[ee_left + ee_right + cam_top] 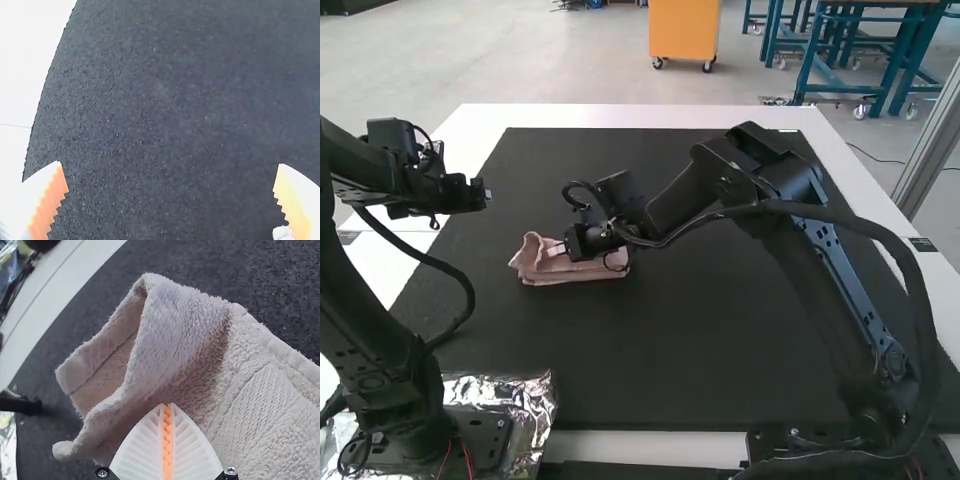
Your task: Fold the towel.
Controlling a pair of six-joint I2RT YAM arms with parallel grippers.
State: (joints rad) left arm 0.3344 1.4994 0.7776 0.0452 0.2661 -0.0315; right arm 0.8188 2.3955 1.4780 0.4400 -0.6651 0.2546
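Towel (550,268): pink, in a small narrow bundle, so folding looks partly done. Layers overlap, but the end away from the right gripper (168,404) is loose: one flap stands up off the rest and a corner sticks out. Left to do, as I judge it: lay that flap down, square the edges, press flat. Can't tell how many folds are in.

Towel vs. hand: directly below and around the right gripper's tips, with the raised flap just ahead of them and toward the left arm's side. Right fingers clenched together, pads meeting, no cloth visible between them; can't tell if the tips touch the towel or pinch a bit of it.

Left gripper (170,164) released, fingers wide apart, nothing between them. It hangs above the black mat (160,100), near the mat's side edge, apart from the towel. White table (620,115) borders the mat; crinkled foil (539,398) by the left arm's base.
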